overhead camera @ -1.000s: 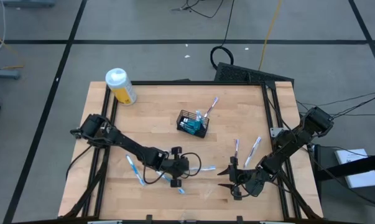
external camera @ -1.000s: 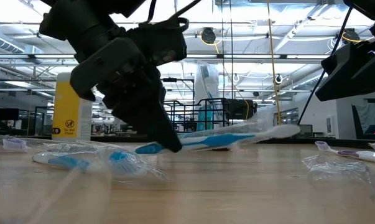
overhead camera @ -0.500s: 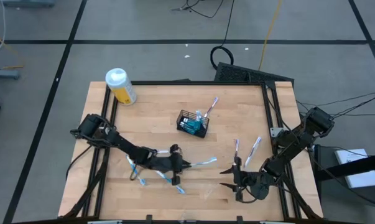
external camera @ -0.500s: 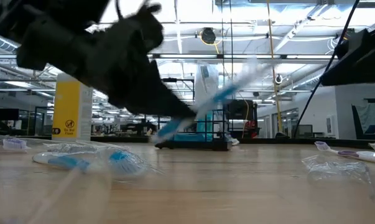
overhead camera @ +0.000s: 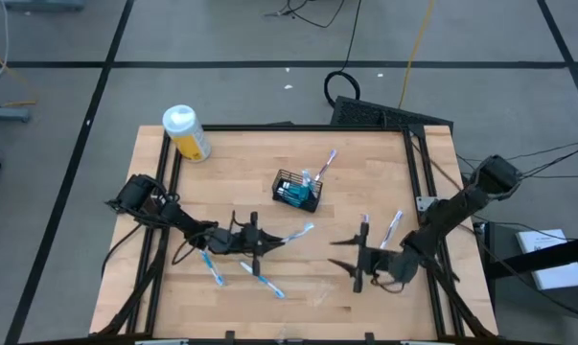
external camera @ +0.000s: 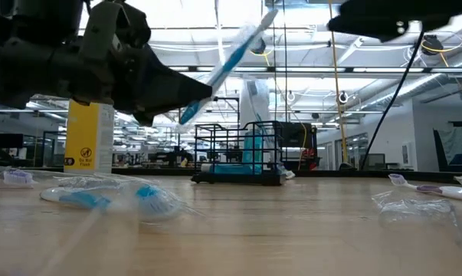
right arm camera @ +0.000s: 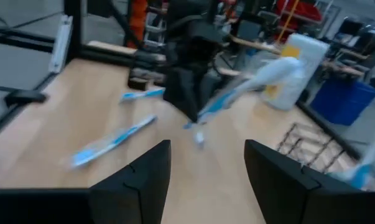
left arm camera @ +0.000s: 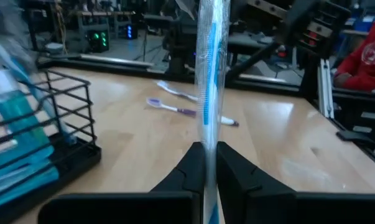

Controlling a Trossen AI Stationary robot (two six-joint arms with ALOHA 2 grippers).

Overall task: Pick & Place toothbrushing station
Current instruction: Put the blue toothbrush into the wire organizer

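Note:
The black wire basket stands mid-table with teal tubes inside and one toothbrush leaning out of it. My left gripper is shut on a wrapped white-and-blue toothbrush, near and left of the basket. That toothbrush slants upward in the low view. Right of it, my right gripper hangs open above the table with nothing between its fingers. Two more blue toothbrushes lie flat near the front. My left gripper pinches the toothbrush at its lower end between its two fingers. The fingers are level and point toward the table's right. The toothbrush runs on beyond them, slanting up, lifted clear of the table.
A yellow bottle with a white cap stands at the far left corner. Two purple-and-white toothbrushes lie beside the right gripper. A crumpled clear wrapper lies near the front right.
My left gripper has tipped from pointing down to level and risen. It has lifted the toothbrush off the table, and the brush's free end has swung up from level to a steep slant. My right gripper has risen and rolled, staying open.

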